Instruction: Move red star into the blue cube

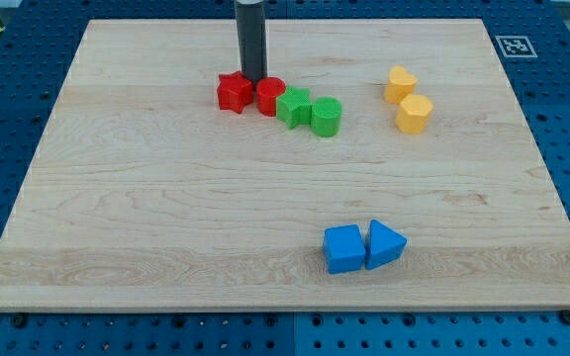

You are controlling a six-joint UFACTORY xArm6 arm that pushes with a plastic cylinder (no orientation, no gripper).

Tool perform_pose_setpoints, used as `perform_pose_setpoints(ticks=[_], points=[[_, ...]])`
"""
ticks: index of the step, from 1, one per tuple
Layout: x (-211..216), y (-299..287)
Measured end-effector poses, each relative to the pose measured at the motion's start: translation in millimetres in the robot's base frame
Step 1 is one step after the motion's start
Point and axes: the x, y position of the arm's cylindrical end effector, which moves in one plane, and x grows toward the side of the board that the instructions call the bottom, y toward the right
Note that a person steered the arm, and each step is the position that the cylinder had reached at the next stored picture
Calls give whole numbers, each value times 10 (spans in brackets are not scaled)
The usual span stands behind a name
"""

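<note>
The red star (233, 92) lies on the wooden board at the view's upper middle-left. The blue cube (343, 248) lies near the view's bottom, right of centre, touching a blue triangular block (385, 244) on its right. My tip (253, 79) stands just above the gap between the red star and a red cylinder (270, 96), close to both.
A green star-like block (293, 106) and a green cylinder (326, 117) continue the row to the right of the red cylinder. Two yellow blocks (400, 84) (415, 114) lie at the view's upper right. The board (146, 227) rests on a blue perforated table.
</note>
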Motion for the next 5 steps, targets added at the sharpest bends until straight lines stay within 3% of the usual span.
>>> perform_pose_setpoints(ticks=[1, 2, 4, 5], points=[[-246, -99], [-212, -304], [719, 77], [901, 289]])
